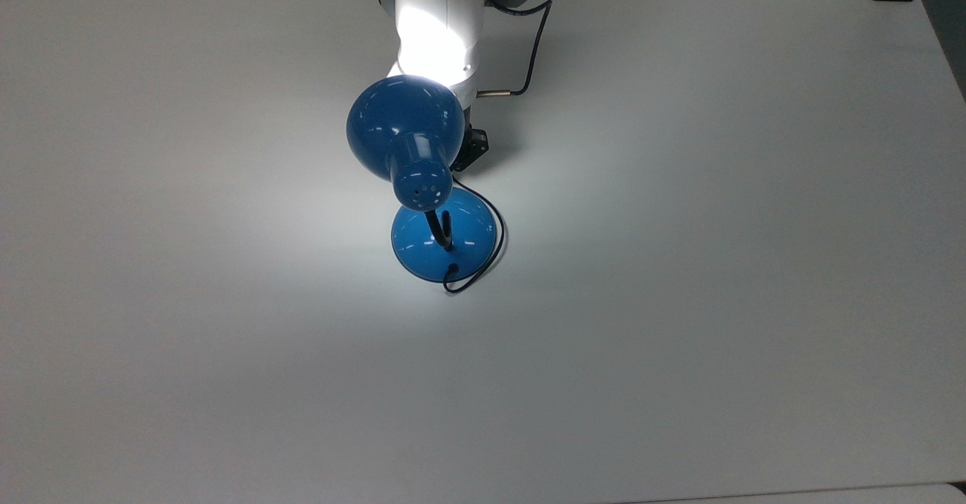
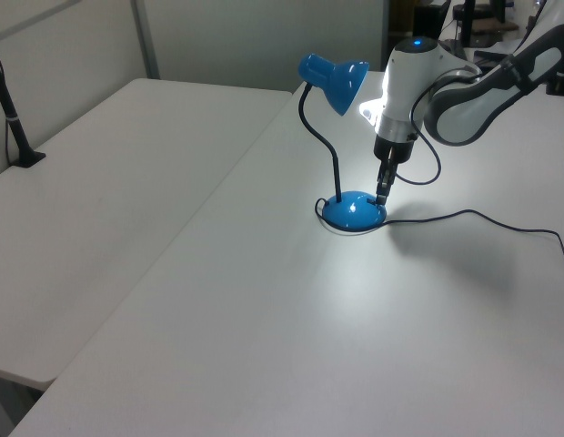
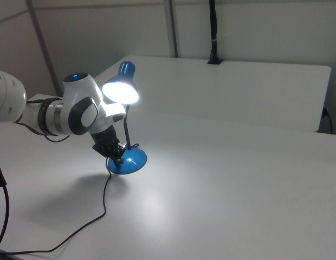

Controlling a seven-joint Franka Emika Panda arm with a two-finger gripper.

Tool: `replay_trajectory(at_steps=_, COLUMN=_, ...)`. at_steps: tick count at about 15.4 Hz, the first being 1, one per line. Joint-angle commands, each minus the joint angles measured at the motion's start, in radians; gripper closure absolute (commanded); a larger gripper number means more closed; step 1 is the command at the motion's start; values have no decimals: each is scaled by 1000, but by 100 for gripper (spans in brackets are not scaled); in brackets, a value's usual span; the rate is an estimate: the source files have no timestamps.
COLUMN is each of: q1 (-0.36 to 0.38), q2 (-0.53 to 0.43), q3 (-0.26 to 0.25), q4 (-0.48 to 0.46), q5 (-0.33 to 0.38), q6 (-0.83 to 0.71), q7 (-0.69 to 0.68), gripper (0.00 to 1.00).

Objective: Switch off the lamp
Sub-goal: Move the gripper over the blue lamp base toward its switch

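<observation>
Clearly the lamp [image 2: 341,137] is lit, standing mid-surface [image 1: 679,300], so I should bring my gripper [image 2: 382,195] straight down onto the base [image 2: 354,210] and press gently without shoving it. My fingers are together, and any switch is too small to pick out.

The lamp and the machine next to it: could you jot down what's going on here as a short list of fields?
lamp: blue, lit, standing on a white table
lamp base: round, on the table
cord: thin, black, trailing across the table
claw: pointing down, just above the base's edge
arm: white, lit by the lamp
task state: lamp not yet off
</observation>
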Motion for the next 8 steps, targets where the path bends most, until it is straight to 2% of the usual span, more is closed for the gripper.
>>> replay_trajectory(at_steps=1, q1=-1, q2=-3, q3=4, q4=2, q5=-16, q6=25, q7=-9, gripper=100)
replay_trajectory(at_steps=8, q1=-1, q2=38, q3=4, q4=20, q5=-19, q6=29, q7=-9, gripper=100)
